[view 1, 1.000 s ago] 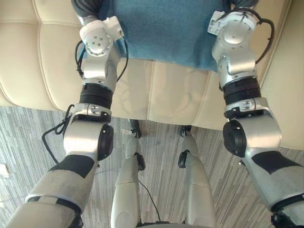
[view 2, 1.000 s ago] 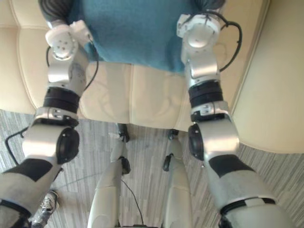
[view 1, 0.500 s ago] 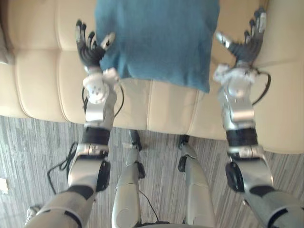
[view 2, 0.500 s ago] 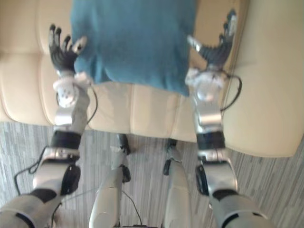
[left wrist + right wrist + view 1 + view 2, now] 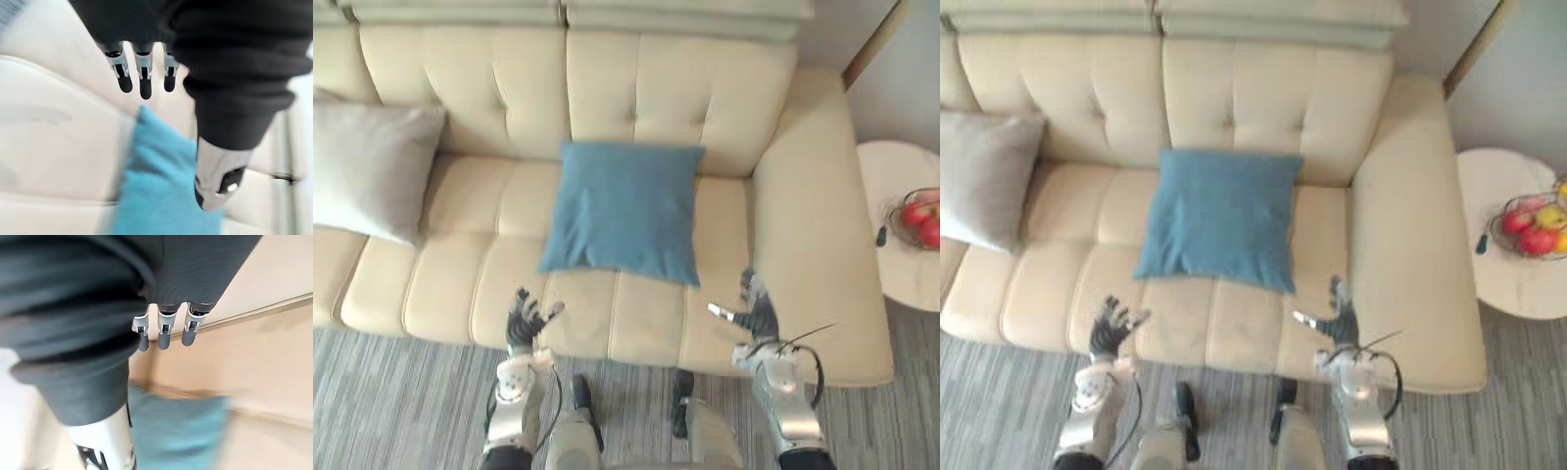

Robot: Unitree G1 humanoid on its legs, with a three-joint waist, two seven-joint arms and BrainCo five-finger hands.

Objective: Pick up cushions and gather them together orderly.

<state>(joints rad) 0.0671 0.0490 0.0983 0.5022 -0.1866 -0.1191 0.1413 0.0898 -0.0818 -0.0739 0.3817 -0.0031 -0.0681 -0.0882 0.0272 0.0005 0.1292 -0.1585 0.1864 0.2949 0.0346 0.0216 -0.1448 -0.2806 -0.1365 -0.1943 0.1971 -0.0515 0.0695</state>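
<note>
Pulled back from the blue cushion [image 5: 626, 211] now, the left hand [image 5: 522, 321] and right hand [image 5: 756, 315] are being held over the front edge of the sofa [image 5: 803, 245], fingers spread, nothing gripped. Farther back it's being left lying on the seat, well apart from the grey cushion [image 5: 367, 166], so gathering's probably still pending.

Bare seat strip of sofa [image 5: 460, 284] between grey cushion [image 5: 367, 171] and blue cushion [image 5: 625, 211]: room to pass up to backrest. Front seat edge open. Left hand [image 5: 524, 321], fingers spread, near blue cushion's near left corner, apart from it. Right hand [image 5: 756, 315], fingers spread, off near right corner, apart. Right side tighter: narrow seat gap between blue cushion and armrest [image 5: 813, 245]. Armrest walls off round desk [image 5: 891, 264] with fruit bowl [image 5: 918, 217]. Blue cushion's far edge against backrest.
</note>
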